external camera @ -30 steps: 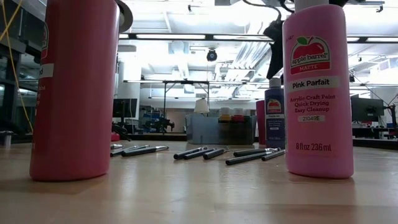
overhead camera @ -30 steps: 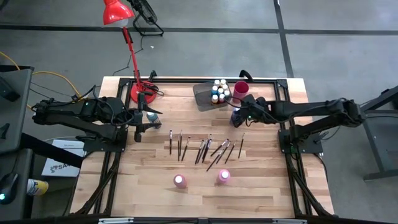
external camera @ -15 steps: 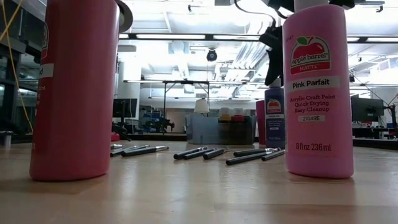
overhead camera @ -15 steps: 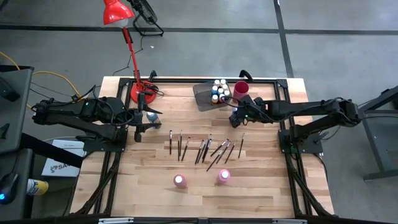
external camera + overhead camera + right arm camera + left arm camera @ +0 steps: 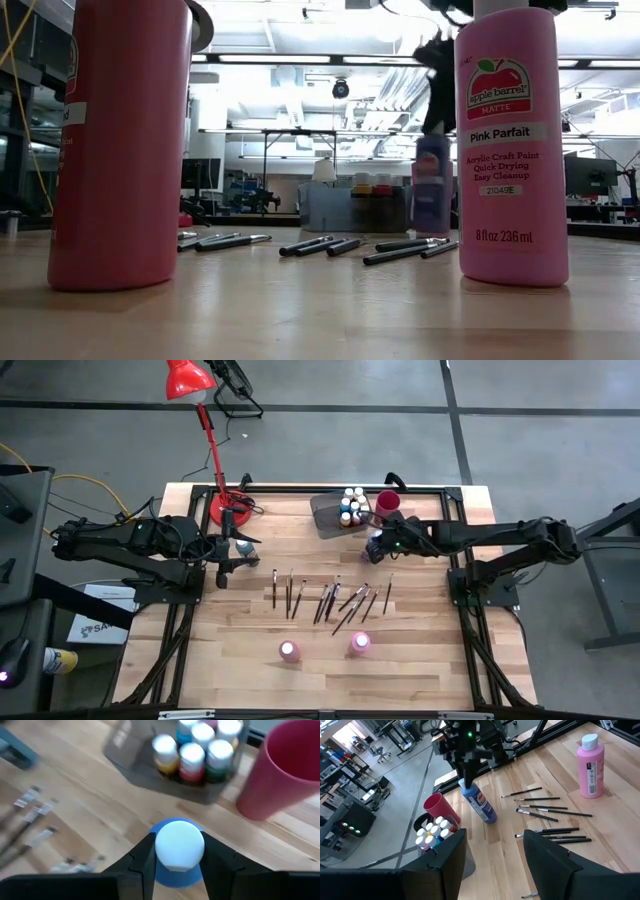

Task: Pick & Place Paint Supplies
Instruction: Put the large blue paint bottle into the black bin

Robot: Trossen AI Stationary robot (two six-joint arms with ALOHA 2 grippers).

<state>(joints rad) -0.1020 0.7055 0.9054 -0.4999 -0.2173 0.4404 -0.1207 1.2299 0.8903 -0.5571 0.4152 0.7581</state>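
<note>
On the left of the high view your left hand [image 5: 222, 550] waits near the base of the red lamp [image 5: 228, 512], fingers apart and holding nothing; leave it parked there.

Toward the centre, the paintbrushes [image 5: 330, 600] lie in a loose row on the table [image 5: 250, 650], with two pink bottles [image 5: 289, 651] standing below them in the frame. None of these matter for this grab, but keep your path above them.

The step in hand sits right of centre. Your right hand [image 5: 178, 851] has its fingers on either side of the white cap of the blue bottle [image 5: 178, 847], and in the right wrist view they look pressed against the cap. The left wrist view shows that bottle upright under the hand, so I judge the grip takes it high, by the neck only. Hold firm before you lift, and raise it straight so the body does not swing.

Just above it in the high view lies the grey bin [image 5: 327, 518], already holding a cluster of bottles, with the red cup [image 5: 388, 503] beside it. Aim for the free side of the bin, away from the cup's rim, and lower the bottle until its base rests before you let go.
</note>
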